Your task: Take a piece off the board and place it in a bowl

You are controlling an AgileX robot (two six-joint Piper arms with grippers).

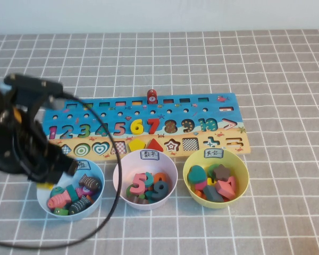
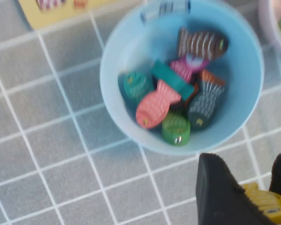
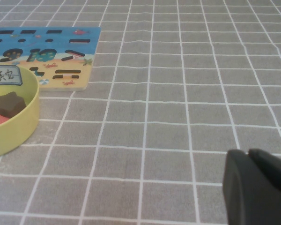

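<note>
While clamped on the yellow fish piece (image 2: 267, 202), left gripper (image 1: 52, 178) over the near-left rim of the pale blue bowl (image 1: 98, 172).

Fingers (image 2: 220, 197) nipped tight on either side of the piece, seen in the left wrist view just outside the bowl's rim, above the grey checked cloth (image 1: 287, 69). Bowl lying at 6 o'clock from the left end of the board (image 1: 143, 125), already filled with fish pieces, a salmon-pink one (image 2: 155, 108) and a brown striped one (image 2: 202, 43) among them. Pink bowl (image 1: 145, 179) at 3 o'clock from the blue one, yellow-green bowl (image 1: 215, 177) further along at 3 o'clock. Right gripper (image 3: 257, 187) low over bare cloth, at 3 o'clock well apart from the yellow-green bowl; jaws drawn together, holding nothing.
</note>
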